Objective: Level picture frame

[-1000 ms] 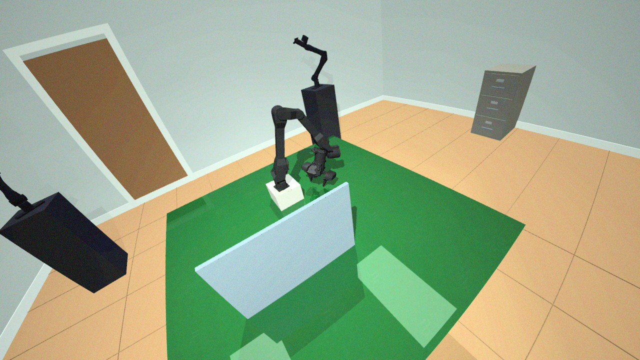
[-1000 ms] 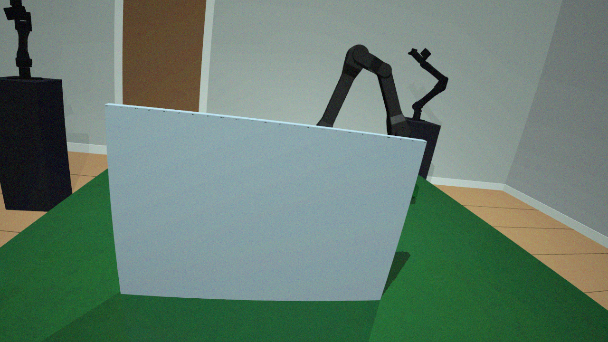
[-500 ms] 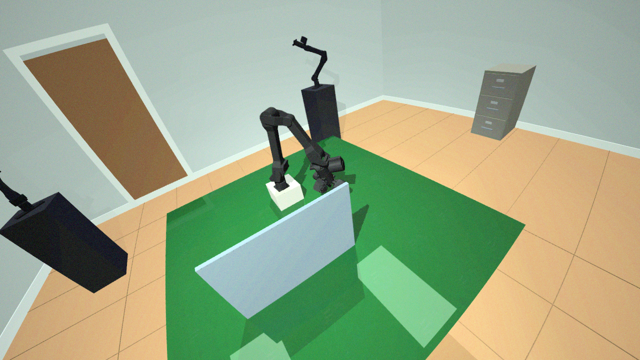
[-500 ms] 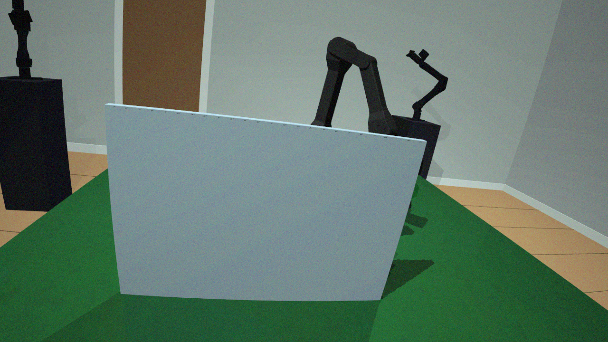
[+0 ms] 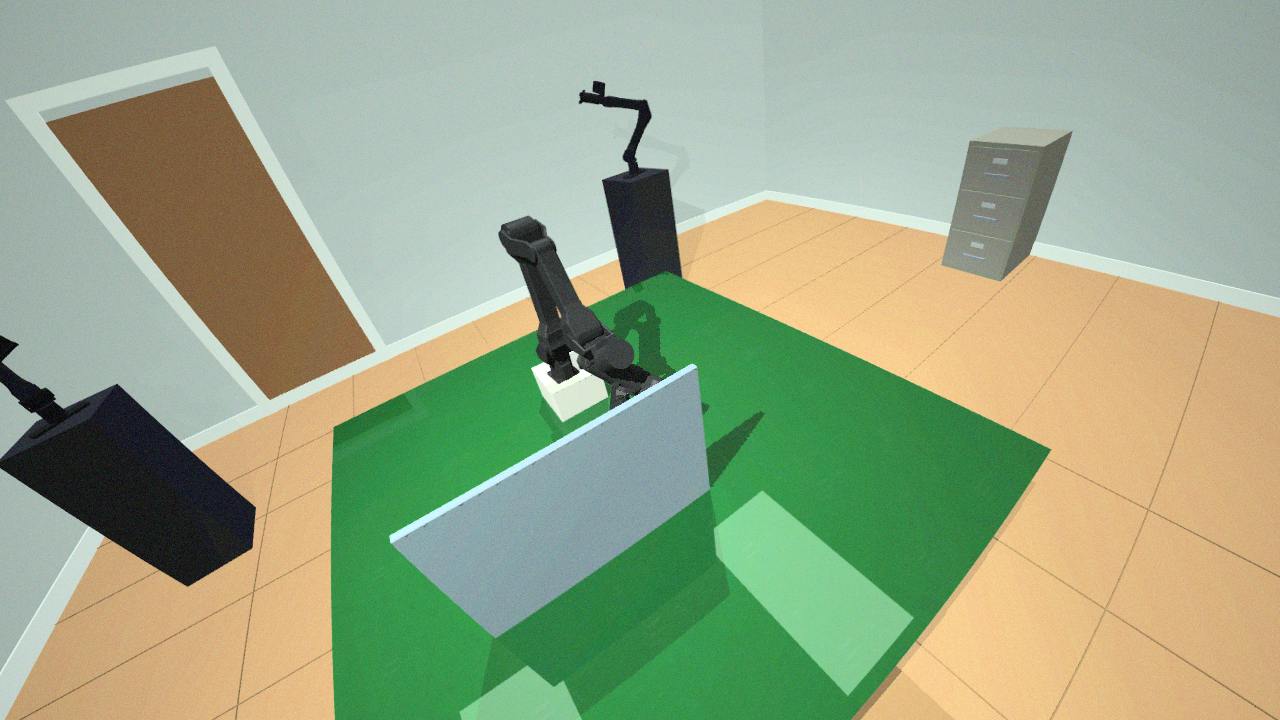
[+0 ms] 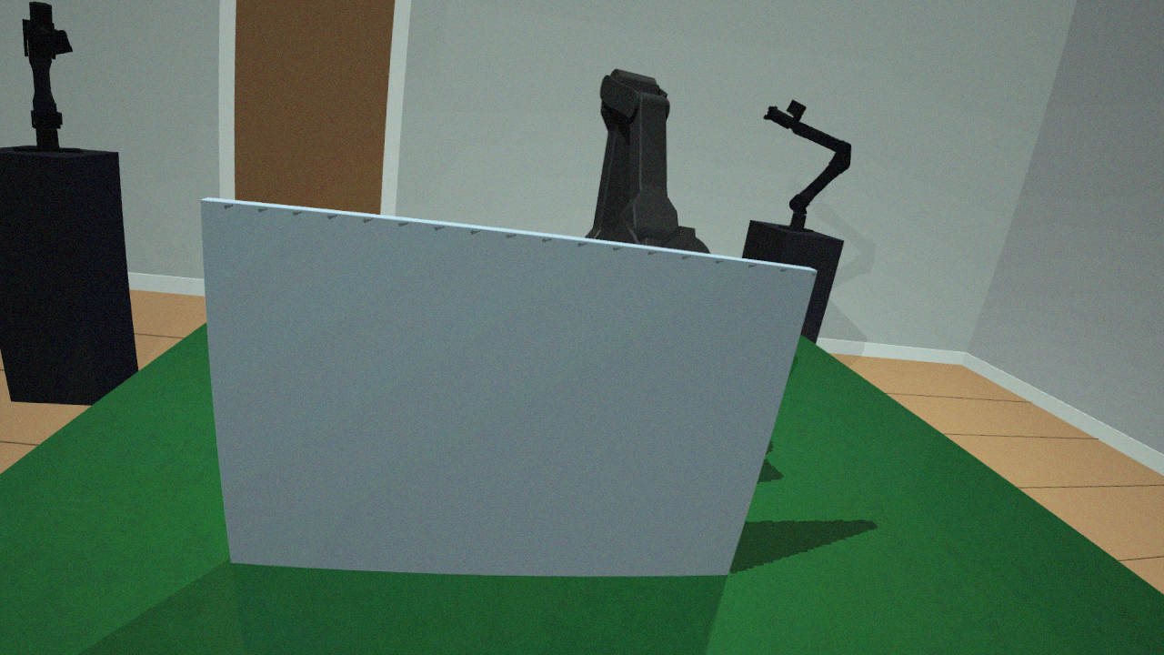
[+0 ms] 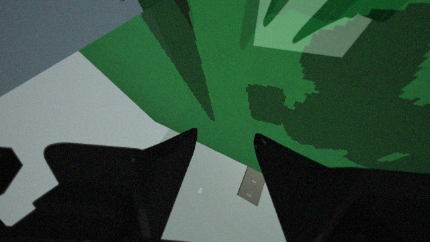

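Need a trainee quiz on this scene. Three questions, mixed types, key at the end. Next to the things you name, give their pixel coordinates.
1. True or false: the picture frame can be seen in the top view.

2. How does the gripper (image 5: 631,390) (image 7: 225,135) stand now?
A) shut on the picture frame
B) open, nothing between its fingers
C) fully shut, fingertips touching

3. Fill in the number: the front of the filing cabinet (image 5: 988,207) (image 7: 250,188), as the top view shows it, has ____ drawers.

Key: 1 false; 2 B; 3 three
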Robot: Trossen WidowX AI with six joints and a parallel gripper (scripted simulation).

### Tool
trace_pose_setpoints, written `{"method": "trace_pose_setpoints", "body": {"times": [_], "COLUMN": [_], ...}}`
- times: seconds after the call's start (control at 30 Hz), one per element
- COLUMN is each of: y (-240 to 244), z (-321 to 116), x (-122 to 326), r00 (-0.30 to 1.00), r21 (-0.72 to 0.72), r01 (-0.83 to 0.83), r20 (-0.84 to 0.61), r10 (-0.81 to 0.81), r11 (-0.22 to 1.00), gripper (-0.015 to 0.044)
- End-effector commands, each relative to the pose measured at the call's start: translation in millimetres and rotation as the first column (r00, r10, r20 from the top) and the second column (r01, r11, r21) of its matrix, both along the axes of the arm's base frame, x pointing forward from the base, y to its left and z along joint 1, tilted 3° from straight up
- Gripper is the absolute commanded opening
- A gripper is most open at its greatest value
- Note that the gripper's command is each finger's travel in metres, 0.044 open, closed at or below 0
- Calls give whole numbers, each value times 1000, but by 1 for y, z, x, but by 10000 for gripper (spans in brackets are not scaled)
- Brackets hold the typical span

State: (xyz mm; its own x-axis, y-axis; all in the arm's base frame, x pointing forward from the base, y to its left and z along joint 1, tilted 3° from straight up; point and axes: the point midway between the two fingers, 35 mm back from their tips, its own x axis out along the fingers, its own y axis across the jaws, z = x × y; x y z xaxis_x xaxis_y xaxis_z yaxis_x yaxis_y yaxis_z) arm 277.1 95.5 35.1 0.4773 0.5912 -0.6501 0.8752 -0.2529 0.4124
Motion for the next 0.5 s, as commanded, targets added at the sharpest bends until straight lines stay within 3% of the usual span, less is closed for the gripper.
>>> {"method": "trace_pose_setpoints", "body": {"times": [0.0, 0.23, 0.47], "y": [-51, -132, -201], "z": [23, 61, 96], "x": [16, 14, -21], "r00": [973, 833, 634], "r21": [23, -11, -136], "r01": [92, 244, 413], "r20": [208, 515, 753], "r10": [-95, -203, -177], "r11": [995, 970, 900], "gripper": [260, 260, 260]}}
